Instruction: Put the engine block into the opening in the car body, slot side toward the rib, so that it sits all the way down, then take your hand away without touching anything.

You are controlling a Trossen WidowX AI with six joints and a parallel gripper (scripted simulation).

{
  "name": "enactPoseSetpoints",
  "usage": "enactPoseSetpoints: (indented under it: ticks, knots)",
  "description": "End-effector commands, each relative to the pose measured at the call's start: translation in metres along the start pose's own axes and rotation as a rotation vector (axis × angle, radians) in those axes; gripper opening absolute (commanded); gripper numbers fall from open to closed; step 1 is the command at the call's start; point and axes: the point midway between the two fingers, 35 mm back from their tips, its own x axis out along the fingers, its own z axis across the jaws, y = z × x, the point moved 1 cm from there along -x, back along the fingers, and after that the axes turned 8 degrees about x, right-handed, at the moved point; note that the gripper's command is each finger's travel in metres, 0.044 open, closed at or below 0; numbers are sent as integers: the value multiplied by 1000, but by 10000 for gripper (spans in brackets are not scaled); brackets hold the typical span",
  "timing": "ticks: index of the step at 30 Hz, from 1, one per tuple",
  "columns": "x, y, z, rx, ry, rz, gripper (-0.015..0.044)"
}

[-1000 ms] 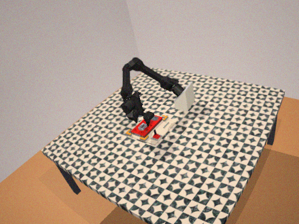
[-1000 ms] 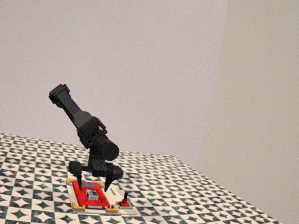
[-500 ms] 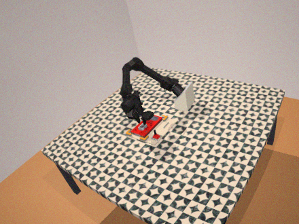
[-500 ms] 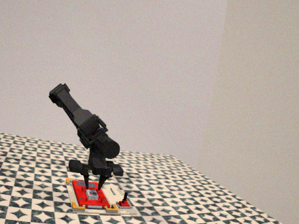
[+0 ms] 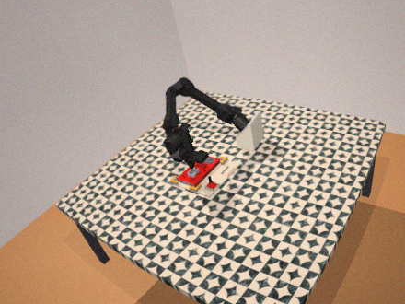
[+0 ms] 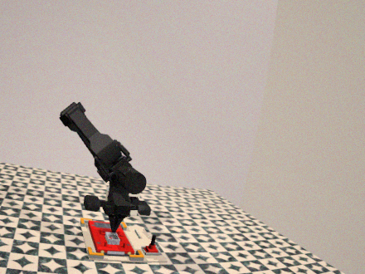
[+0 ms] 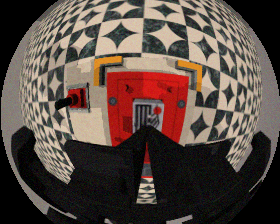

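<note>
The red car body lies flat on a pale base plate between orange corner brackets. The grey engine block sits in its opening, upright, with its top showing above the red surface. In the wrist view its dark slots are on the left and a red round part is on the right. How deep it sits and where the rib is, I cannot tell. My gripper is shut and empty, its fingertips together just over the block; whether they touch it is unclear.
A red piece with a black lever stands on the plate beside the car body. Orange brackets mark the corners. A white upright panel stands behind, near the arm.
</note>
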Motion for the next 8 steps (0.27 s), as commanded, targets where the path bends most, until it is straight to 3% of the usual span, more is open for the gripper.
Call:
enactPoseSetpoints:
  ticks: [1,8]
  knots:
    - [0,0,-1,2,3,-1,0]
    - [-1,0,-1,4,6,-2,0]
